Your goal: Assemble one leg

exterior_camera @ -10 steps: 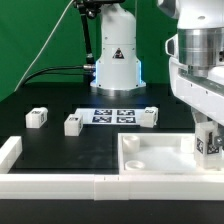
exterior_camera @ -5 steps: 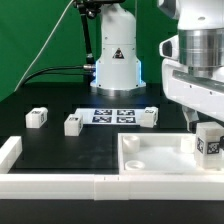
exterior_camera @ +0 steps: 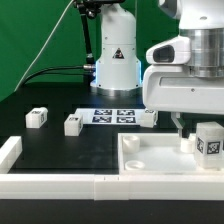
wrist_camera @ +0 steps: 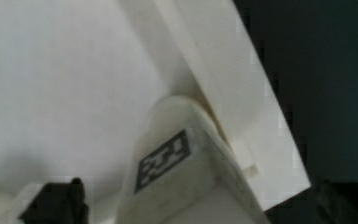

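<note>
The leg [exterior_camera: 208,140] is seen standing upright in the near corner of the white tray [exterior_camera: 150,168], on the exterior view's right; its black-and-white tag is turned toward the camera. The socket under it is hidden, so how deep it is seated cannot be told.

The gripper [exterior_camera: 184,138] is held low over the tray, around the leg, with a finger on either side of it. The claw is spread, though the fingers are mostly covered by the big white wrist housing above them.

In the wrist view the leg [wrist_camera: 172,160] is shown pressed against the tray's raised wall [wrist_camera: 211,70], with its tag facing the camera; two dark fingertips are made out at the edge of the picture, apart from the leg.

Three other legs [exterior_camera: 73,123] are laid on the black table [exterior_camera: 60,145], well apart from the tray; the one nearest the tray is placed just beside the marker board [exterior_camera: 113,115]. A white rail [exterior_camera: 60,187] is set along the near edge of the table; the robot base [exterior_camera: 115,60] is seen behind the marker board.
</note>
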Action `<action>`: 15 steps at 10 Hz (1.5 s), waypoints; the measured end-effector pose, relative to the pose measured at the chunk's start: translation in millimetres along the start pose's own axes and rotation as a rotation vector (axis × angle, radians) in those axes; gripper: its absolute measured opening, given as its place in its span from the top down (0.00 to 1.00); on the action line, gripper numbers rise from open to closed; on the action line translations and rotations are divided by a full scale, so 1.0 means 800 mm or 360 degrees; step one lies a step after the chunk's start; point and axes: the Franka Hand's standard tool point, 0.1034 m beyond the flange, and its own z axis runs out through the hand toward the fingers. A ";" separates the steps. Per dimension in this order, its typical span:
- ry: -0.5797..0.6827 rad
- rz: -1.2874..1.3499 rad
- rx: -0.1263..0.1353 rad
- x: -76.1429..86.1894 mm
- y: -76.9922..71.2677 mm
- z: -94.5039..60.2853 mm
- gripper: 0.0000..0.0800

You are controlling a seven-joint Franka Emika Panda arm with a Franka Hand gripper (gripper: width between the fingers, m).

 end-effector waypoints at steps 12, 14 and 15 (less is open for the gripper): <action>0.0020 -0.0248 0.0002 0.004 0.003 -0.001 0.64; 0.0029 0.0272 0.0008 0.003 0.005 -0.001 0.64; 0.0029 0.0490 0.0009 0.003 0.006 0.000 0.64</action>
